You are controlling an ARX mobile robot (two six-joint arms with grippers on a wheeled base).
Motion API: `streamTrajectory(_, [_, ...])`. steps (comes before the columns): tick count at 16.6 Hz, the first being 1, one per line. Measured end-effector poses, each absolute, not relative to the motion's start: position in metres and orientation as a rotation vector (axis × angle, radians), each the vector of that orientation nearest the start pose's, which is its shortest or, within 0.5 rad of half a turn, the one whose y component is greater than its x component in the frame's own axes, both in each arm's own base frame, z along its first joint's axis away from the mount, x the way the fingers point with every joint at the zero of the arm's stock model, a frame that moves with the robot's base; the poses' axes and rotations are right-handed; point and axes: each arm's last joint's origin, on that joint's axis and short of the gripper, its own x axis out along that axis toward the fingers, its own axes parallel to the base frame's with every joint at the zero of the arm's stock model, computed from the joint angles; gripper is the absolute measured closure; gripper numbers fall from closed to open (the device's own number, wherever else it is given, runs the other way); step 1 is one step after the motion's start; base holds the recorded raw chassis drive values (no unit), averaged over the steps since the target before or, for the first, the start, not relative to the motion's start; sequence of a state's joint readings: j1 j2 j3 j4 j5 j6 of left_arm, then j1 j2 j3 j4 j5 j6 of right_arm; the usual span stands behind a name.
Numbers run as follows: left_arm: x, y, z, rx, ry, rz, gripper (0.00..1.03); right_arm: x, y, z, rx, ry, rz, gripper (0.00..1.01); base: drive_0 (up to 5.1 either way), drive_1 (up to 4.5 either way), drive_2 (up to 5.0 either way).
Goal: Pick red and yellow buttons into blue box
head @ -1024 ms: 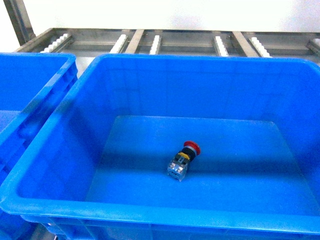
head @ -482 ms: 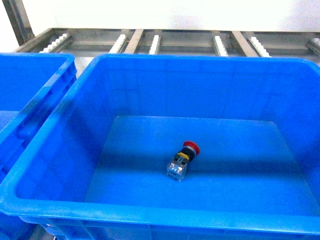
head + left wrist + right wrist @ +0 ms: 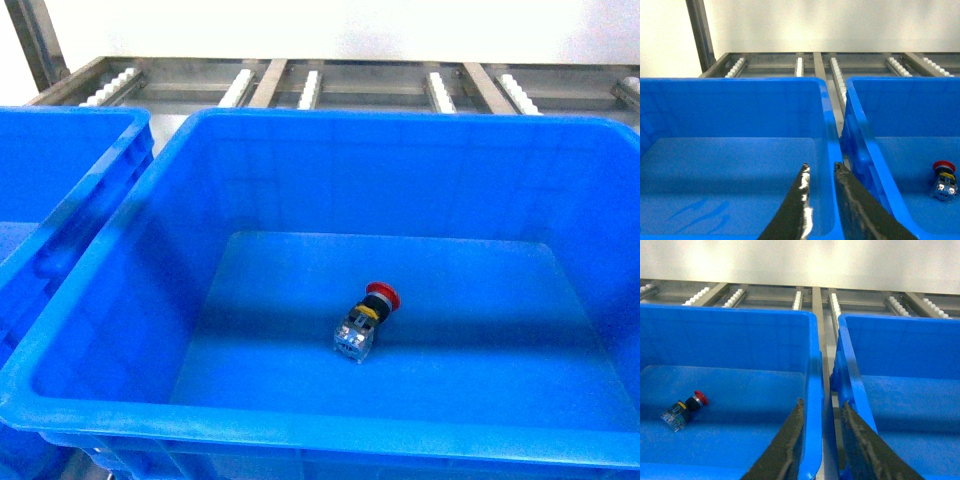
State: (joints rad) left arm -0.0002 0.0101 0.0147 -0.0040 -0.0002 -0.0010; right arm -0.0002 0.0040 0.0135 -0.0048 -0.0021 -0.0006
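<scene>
The red button (image 3: 368, 318) lies on its side on the floor of the blue box (image 3: 300, 170), red cap pointing to the far right, clear base toward me. It also shows in the left wrist view as the red button (image 3: 944, 180) and in the right wrist view as the red button (image 3: 686, 407). The yellow button is out of view. My left gripper (image 3: 821, 165) hangs over the neighbouring crate near its right wall, jaws slightly apart and empty. My right gripper (image 3: 822, 404) hovers above the box's right rim (image 3: 812, 365), closed and empty. Neither gripper shows in the head view.
A second blue crate (image 3: 60, 180) stands close against the box's left side. A third blue crate (image 3: 900, 355) stands to the box's right, with a narrow gap between them. A metal roller rack (image 3: 350, 85) runs behind all the crates, before a white wall.
</scene>
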Motion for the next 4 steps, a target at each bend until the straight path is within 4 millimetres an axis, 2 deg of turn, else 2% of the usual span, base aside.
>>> streamTrajectory(4, [0.0974,0.0,0.1673,-0.001,-0.001,0.0,0.43,0.0971,0.0,0.1674,-0.001,-0.005,0.002,0.37,0.0,0.0,0.0])
